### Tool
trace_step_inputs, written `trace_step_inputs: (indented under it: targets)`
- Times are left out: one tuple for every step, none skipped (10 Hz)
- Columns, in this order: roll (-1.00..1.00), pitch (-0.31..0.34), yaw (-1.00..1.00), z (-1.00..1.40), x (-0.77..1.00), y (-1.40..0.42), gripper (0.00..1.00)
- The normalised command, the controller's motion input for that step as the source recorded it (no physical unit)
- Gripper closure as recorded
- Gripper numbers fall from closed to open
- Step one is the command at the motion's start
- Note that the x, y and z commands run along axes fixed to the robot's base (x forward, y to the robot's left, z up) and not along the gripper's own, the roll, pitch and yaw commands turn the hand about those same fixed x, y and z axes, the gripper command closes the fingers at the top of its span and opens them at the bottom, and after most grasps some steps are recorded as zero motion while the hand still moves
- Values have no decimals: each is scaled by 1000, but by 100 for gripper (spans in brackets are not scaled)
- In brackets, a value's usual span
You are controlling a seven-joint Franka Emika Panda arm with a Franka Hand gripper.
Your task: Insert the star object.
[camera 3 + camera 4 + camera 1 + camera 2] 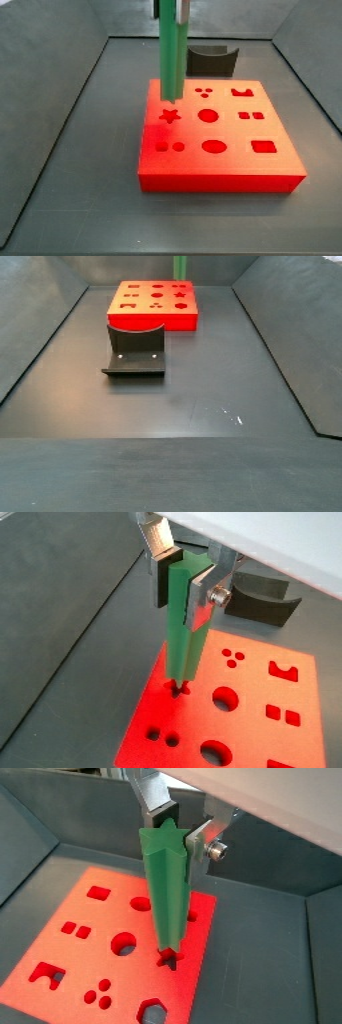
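Green star object (182,622) hangs upright, pinched at its top by the gripper (183,574); in both wrist views you see its lower tip at the star-shaped hole (167,958) of the red block (254,727), depth unclear. In a side view the rod (171,48) runs past the frame's upper edge, gripper cut off. In a side view, the fixture (135,351) stands before the block (155,306); only a sliver of rod (182,266) shows.
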Motion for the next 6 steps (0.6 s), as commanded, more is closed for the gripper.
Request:
trace_step_inputs:
  targets:
    - [0, 0, -23, -63, 6, 0, 100]
    - [0, 0, 0, -34, 0, 0, 100]
    - [33, 0, 0, -117, 0, 0, 100]
    - [79, 40, -37, -151, 0, 0, 100]
    - [63, 24, -131, -171, 131, 0, 100]
    - [94, 11, -100, -140, 400, 0, 100]
